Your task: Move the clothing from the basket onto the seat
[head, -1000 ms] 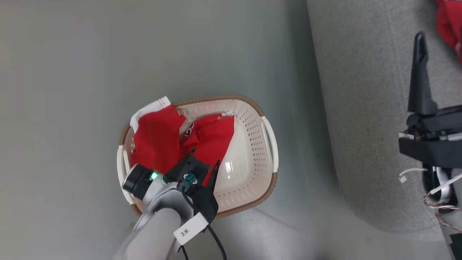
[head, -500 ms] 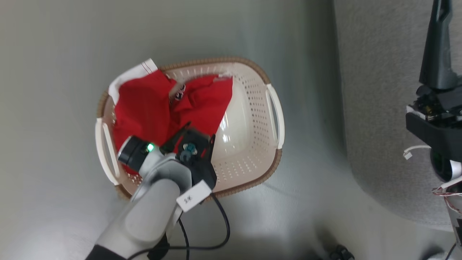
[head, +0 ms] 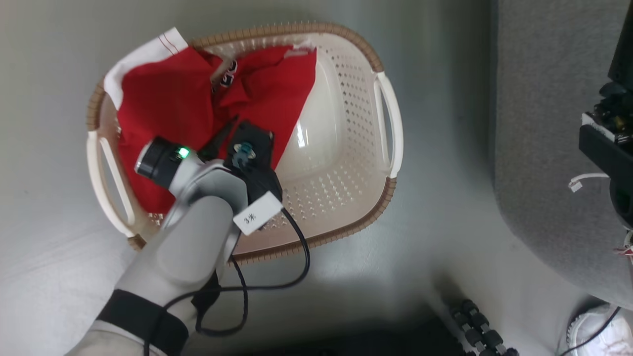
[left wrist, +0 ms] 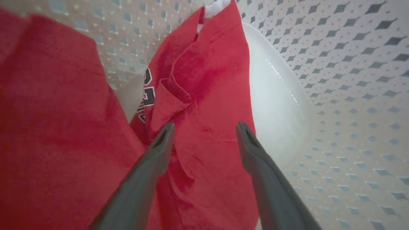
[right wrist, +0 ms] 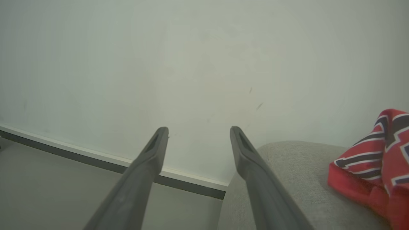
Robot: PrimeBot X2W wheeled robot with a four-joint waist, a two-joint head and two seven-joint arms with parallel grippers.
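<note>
Clothing (head: 168,104), red, heaped in left half of basket (head: 326,198), upper left of head frame; 1 white-trimmed corner draped over rim. Left end effector (left wrist: 204,126) released, jaws spread wide, poised at raised fold, centre of left wrist frame. Fabric looks light, soft and limp, likely to trail; best pinched at that bunched fold. Right end effector (right wrist: 198,128) released, empty, near grey seat (right wrist: 287,159), where 1 striped garment (right wrist: 377,159) lies, lower right.
</note>
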